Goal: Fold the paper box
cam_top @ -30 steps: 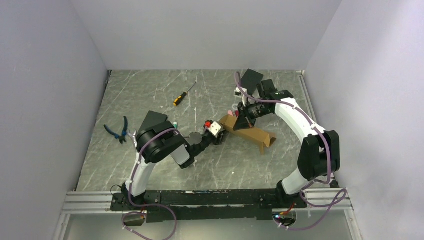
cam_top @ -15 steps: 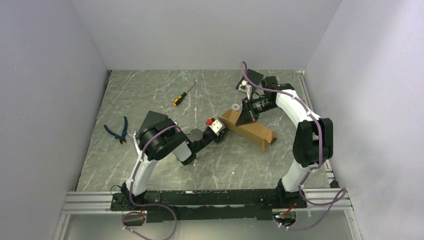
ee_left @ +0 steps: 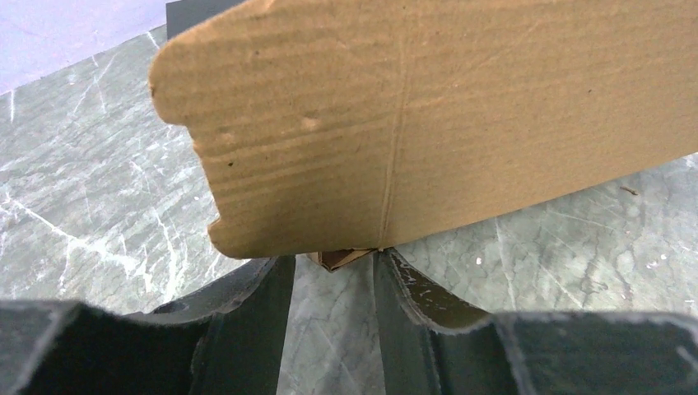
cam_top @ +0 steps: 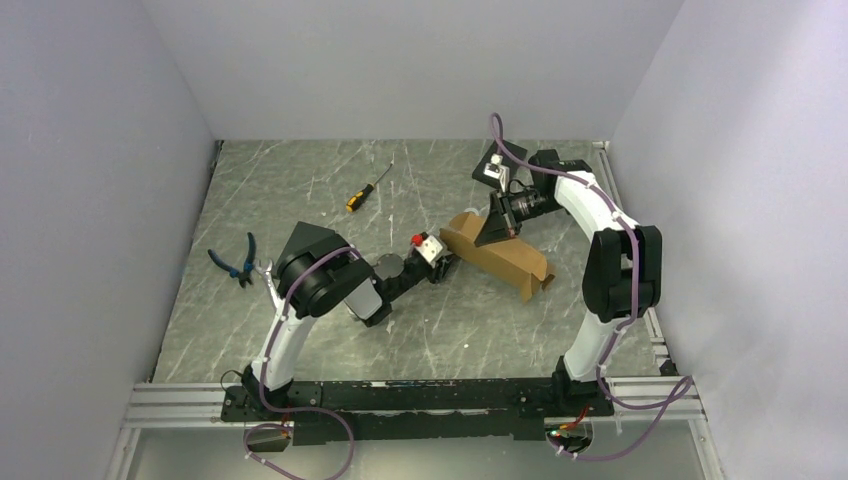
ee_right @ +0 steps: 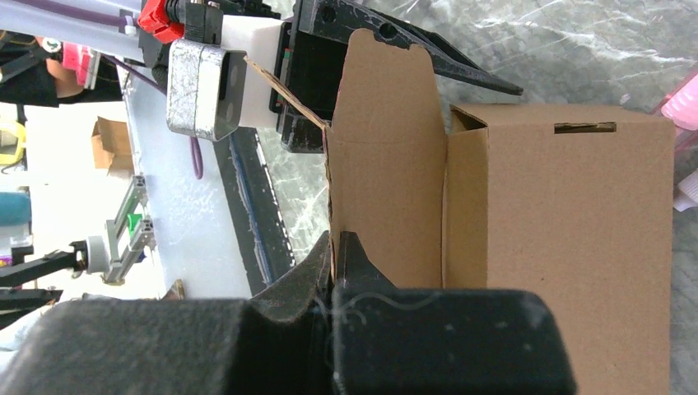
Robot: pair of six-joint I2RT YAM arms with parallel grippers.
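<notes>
The tan paper box lies on its side on the marble table, partly formed, with an open flap at its left end. My right gripper comes down on it from behind. In the right wrist view the right gripper is shut on the thin edge of the upright flap, with the box body to the right. My left gripper is at the box's left end. In the left wrist view the left gripper is open, its tips under the lower edge of the flap, which hides them.
A yellow-handled screwdriver lies at the back centre. Blue pliers lie at the left. A black slab sits behind the right wrist. Side walls close in the table on the left, back and right.
The right arm's elbow swung back and a little to the left while its gripper kept hold of the flap. The box's left end turned slightly. The left gripper shifted a little toward the box.
</notes>
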